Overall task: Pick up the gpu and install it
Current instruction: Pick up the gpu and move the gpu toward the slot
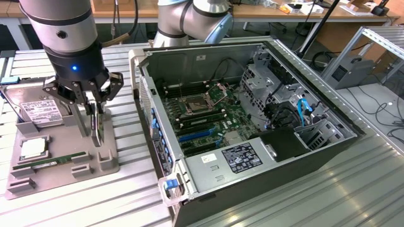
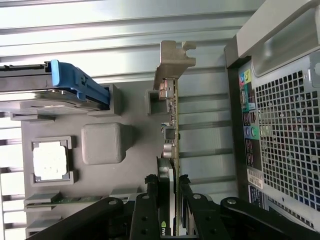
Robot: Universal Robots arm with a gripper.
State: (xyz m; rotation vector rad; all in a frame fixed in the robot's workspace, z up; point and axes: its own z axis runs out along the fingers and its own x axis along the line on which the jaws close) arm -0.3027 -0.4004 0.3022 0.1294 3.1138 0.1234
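Observation:
The gpu (image 2: 173,120) is held on edge above the grey parts tray (image 2: 125,165), a thin green board with a black cooler and a silver end bracket (image 2: 172,62). My gripper (image 2: 167,182) comes straight down on it, one finger on each flat side, shut on the card. In the exterior view the gripper (image 1: 94,105) hangs over the tray (image 1: 107,165) at the exterior view's left, with the gpu (image 1: 96,126) seen edge-on between the fingers. The card's lower edge no longer rests in the slot.
On the tray sit a silver hard drive (image 1: 41,111), a CPU (image 1: 31,147) and a RAM stick (image 1: 50,163). The open computer case (image 1: 252,123) lies just to the exterior view's right of the tray, motherboard (image 1: 208,113) exposed. Its rear panel (image 2: 282,130) is close beside the gpu.

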